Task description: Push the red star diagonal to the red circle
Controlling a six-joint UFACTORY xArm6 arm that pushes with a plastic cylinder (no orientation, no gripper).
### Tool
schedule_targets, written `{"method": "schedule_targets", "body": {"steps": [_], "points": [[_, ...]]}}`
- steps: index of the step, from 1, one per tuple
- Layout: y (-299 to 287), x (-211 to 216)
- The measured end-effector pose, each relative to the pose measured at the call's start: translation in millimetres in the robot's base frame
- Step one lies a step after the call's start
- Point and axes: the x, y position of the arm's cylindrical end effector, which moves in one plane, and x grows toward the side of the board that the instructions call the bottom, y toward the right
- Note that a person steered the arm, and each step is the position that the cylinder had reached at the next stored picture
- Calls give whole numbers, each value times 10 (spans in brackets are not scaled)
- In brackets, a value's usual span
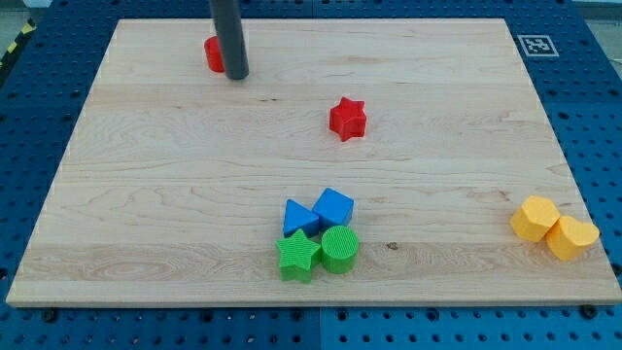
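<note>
The red star (347,119) lies on the wooden board (175,194) a little above the middle. The red circle (213,53) is near the view's top left, partly hidden behind the dark rod. My tip (237,75) rests on the board just right of and below the red circle, touching or nearly touching it. The red star is well to the right of and below my tip, apart from it.
A blue triangle (299,217), a blue cube (333,207), a green star (299,255) and a green circle (340,249) cluster at the bottom middle. Two yellow blocks (535,218) (571,236) sit at the bottom right edge. A marker tag (535,45) is at the top right corner.
</note>
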Motion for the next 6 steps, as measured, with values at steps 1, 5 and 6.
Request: {"method": "schedule_targets", "body": {"steps": [1,5,6], "points": [[-512,-89],[944,-221],[1927,-34]]}}
